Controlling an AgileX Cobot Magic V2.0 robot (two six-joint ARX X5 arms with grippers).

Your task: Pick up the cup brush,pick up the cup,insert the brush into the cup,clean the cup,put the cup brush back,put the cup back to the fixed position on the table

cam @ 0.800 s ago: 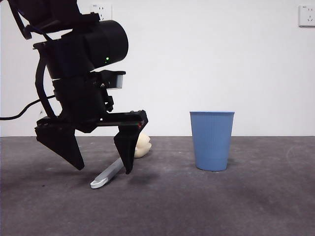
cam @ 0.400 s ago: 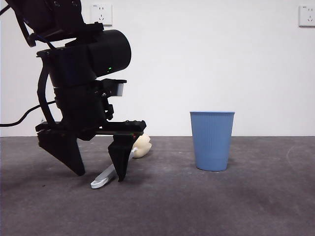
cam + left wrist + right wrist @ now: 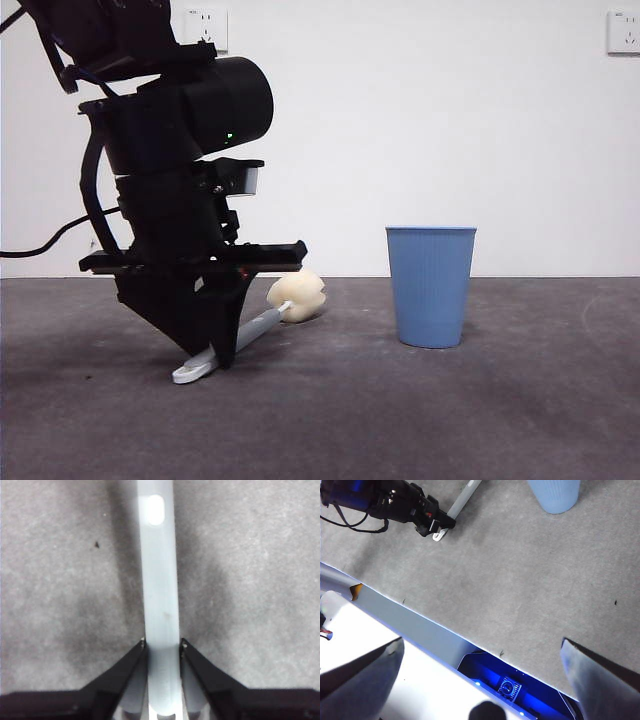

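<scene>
The cup brush lies on the table (image 3: 400, 420) at the left, with its grey handle (image 3: 255, 328) slanting up to the cream sponge head (image 3: 297, 296). My left gripper (image 3: 218, 352) is shut on the handle near its white tip (image 3: 188, 373). The left wrist view shows both jaws pressed against the handle (image 3: 160, 580). The blue ribbed cup (image 3: 431, 285) stands upright to the right, apart from the brush; it also shows in the right wrist view (image 3: 554, 495). My right gripper (image 3: 482, 680) is open and empty, high above the table's front edge.
The white wall behind carries two sockets (image 3: 205, 22). The table's front edge (image 3: 420, 625) runs diagonally through the right wrist view, with the robot base and a blue light (image 3: 507, 687) beyond it. The left arm (image 3: 380, 500) shows there too.
My left gripper's jaws have closed onto the brush handle. The sponge head has shifted a little to the right and shows more fully. The cup has not moved.
</scene>
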